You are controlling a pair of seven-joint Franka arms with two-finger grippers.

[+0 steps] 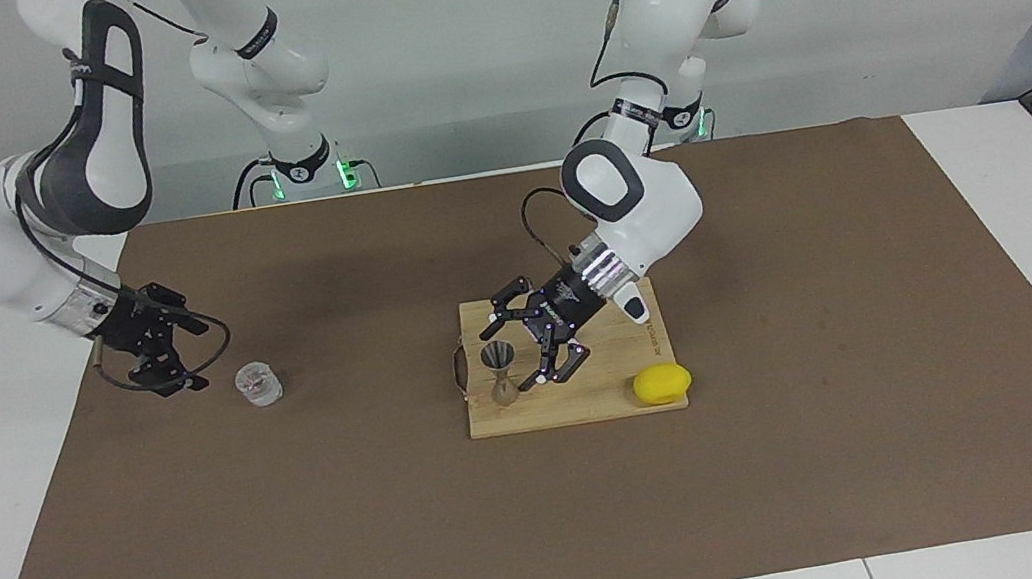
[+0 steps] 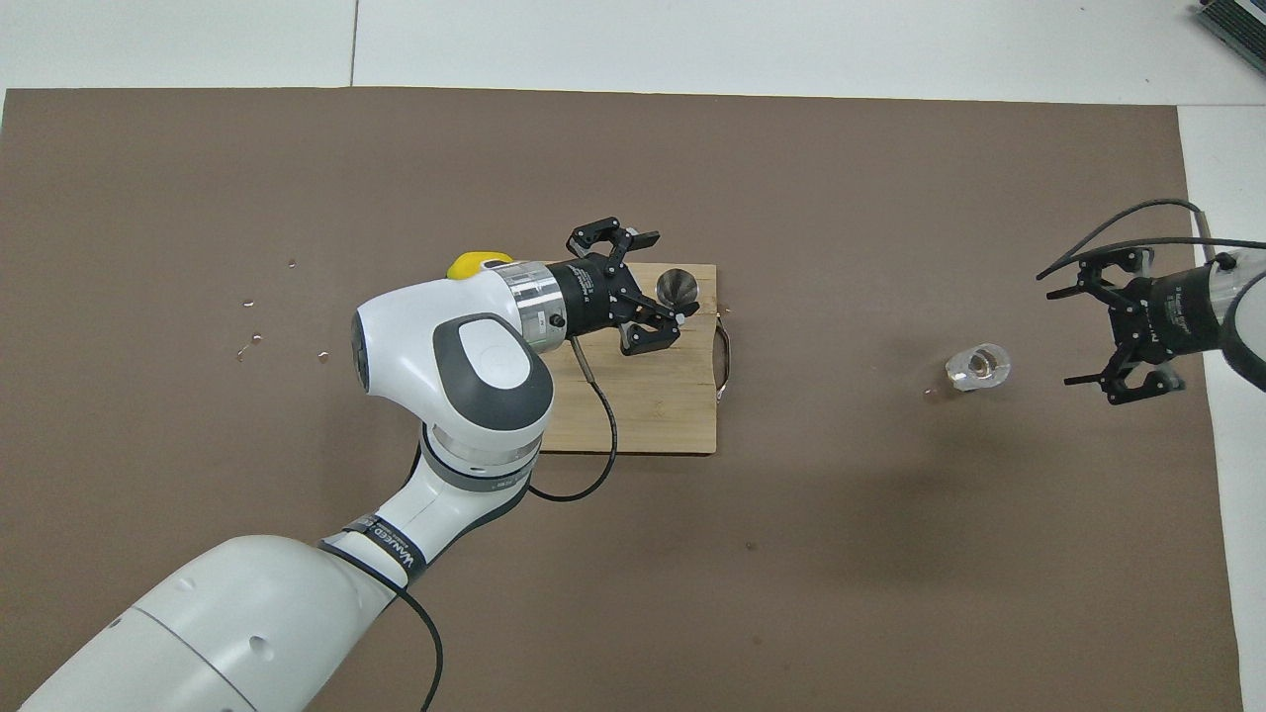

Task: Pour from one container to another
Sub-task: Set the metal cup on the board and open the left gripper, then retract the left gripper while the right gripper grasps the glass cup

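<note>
Two arms ready a pour. The glass point(image 1: 258, 383) stands upright on the brown mat point(image 1: 312, 560) at the right arm's end of the table, just beside the right gripper point(image 1: 167, 354), which sits low with jaws spread wide, empty and pointing mostly downward. The left gripper point(image 1: 524, 349), jaws also apart and holding nothing, flanks the upright jigger point(image 1: 499, 371) on the board point(image 1: 592, 400). The right arm looks set to take the glass.
</note>
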